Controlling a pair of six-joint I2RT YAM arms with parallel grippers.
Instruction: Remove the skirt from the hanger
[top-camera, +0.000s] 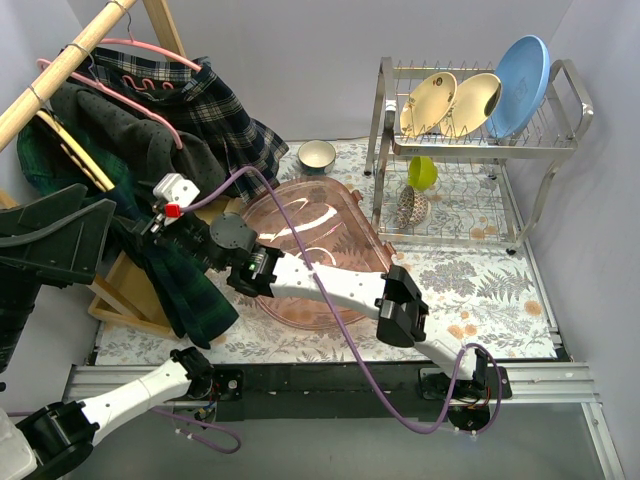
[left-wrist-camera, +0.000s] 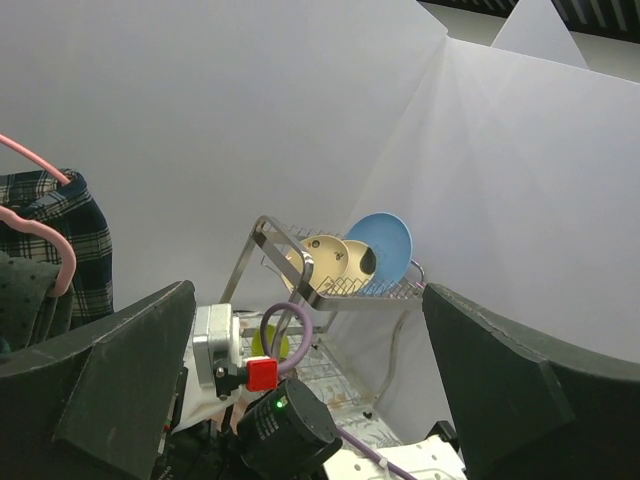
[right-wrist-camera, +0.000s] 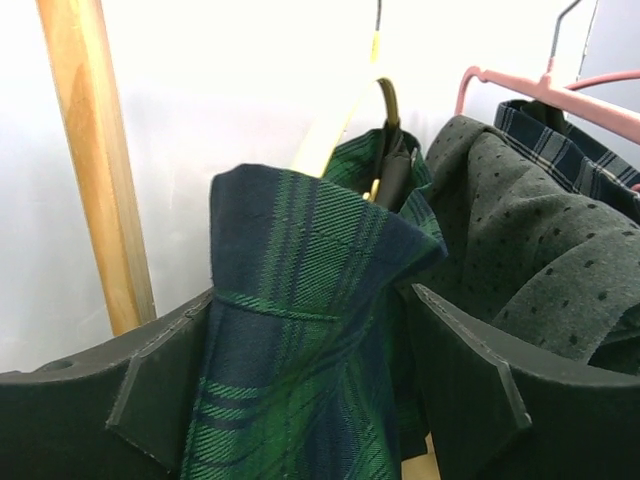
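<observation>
Two hands are in play, and only the right one is at the clothes. From the top camera I see the right hand (top-camera: 150, 225) reached across to the rack on the left side of the tabletop (top-camera: 480, 280), pushed in against the green and navy plaid skirt (top-camera: 185, 275). The skirt hangs down below the wooden rail (top-camera: 60, 70), beside a grey dotted garment (top-camera: 130, 130) and a dark checked one (top-camera: 235, 110) on a pink hanger (top-camera: 150, 48). On the right wrist camera its fingers (right-wrist-camera: 150, 390) stand well apart with a thick fold of the skirt between them, the cloth touching both inner faces. I cannot tell whether they are pinching it or only straddling it. Above the fold, the skirt runs up to a pale hanger (right-wrist-camera: 335, 140) with a dark clip (right-wrist-camera: 392, 165), so it is not off yet. A wooden post (right-wrist-camera: 95, 170) stands just left of it. My left hand (left-wrist-camera: 308, 300) sits to the left of the right hand, its jaws spread wide and holding nothing, and it looks out toward the dish rack (left-wrist-camera: 270, 250) with its blue plate (left-wrist-camera: 385, 245).
</observation>
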